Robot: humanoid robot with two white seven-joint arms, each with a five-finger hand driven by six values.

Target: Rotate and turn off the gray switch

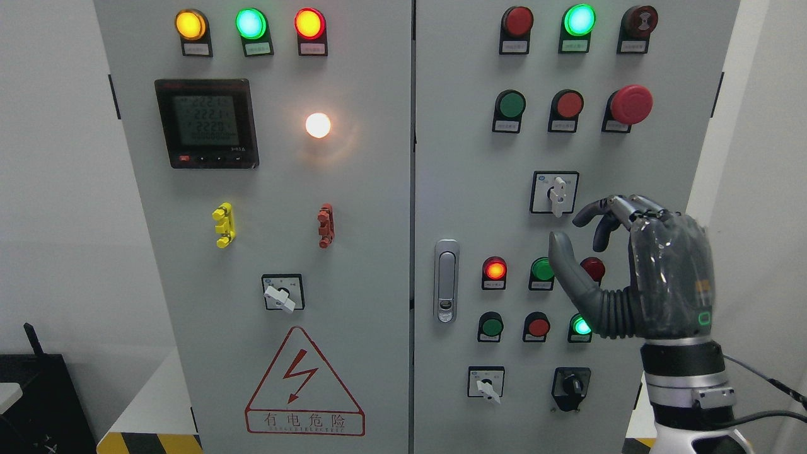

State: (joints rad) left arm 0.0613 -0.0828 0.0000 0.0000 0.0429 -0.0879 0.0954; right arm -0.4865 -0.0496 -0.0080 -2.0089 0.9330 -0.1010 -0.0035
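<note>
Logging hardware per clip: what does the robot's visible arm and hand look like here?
Only the right hand shows: a dark grey, glossy translucent palm shell, silvery metal finger segments with dark tips, and a ribbed black thumb base. A small green light glows on its side. Below it are a black and silver wrist cuff, a white forearm and black cables.

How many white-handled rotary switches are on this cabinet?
3: one on the left door above the warning triangle, one on the right door beside the right hand's fingertips, one at lower right. The hand may hide others.
</note>
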